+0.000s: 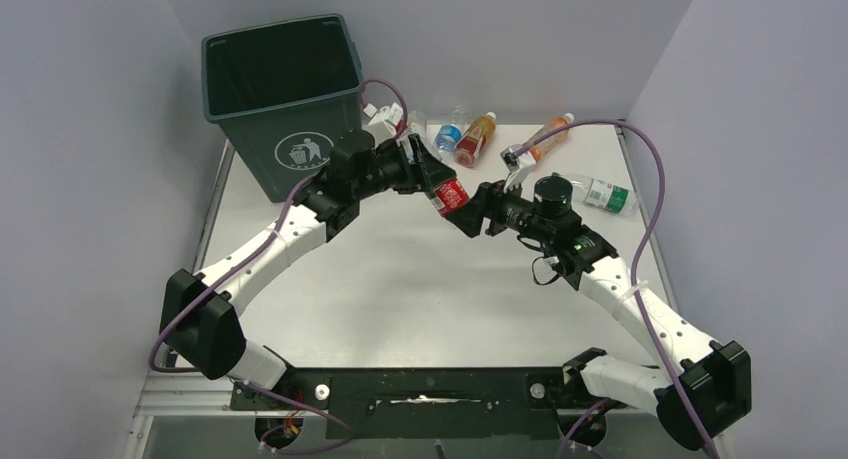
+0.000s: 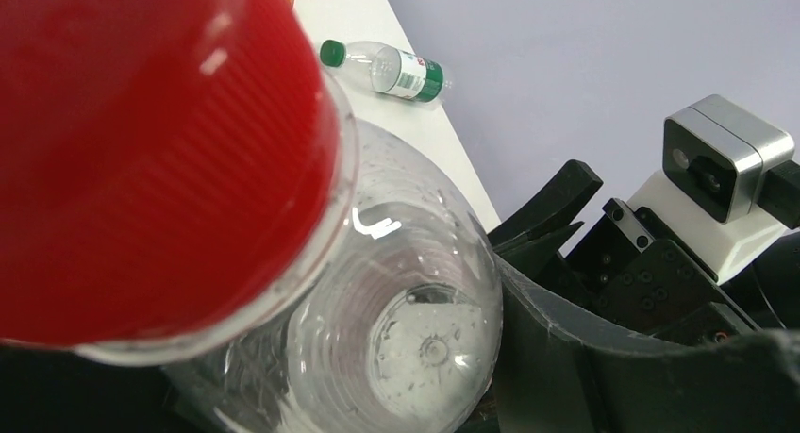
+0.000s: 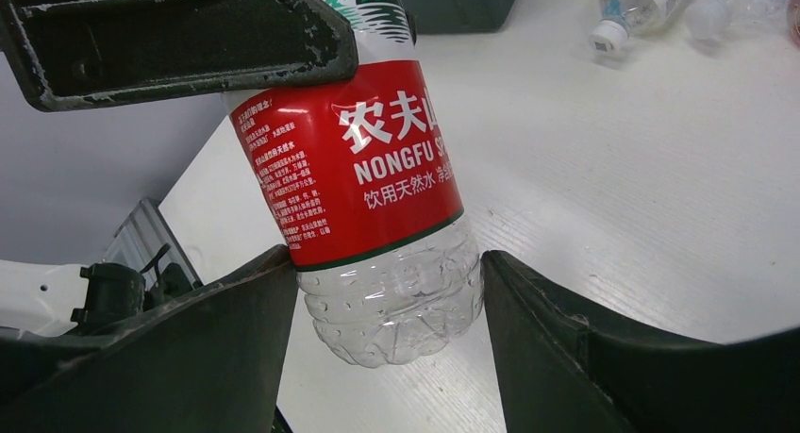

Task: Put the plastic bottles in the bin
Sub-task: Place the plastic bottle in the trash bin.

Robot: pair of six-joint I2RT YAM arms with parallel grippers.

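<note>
Red cap [image 2: 151, 159] of the red-label bottle [image 1: 452, 194] fills my left wrist view, pointing at the lens. My right fingers [image 3: 217, 348] are opening around its clear base, above the table [image 1: 400, 289]; one of my left fingers [image 3: 170, 27] lies on its shoulder, the other hidden, grip not confirmed. Judged: hand-over, because the bin [image 1: 260, 129] stands on my left side. Along the far edge lie other bottles [image 1: 476, 139].

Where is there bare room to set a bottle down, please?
Bare: the near half of the table, between the arms. Crowded: the far edge right of the bin, strewn with bottles, and the middle, where left gripper and right gripper meet at the red-labelled bottle.
</note>
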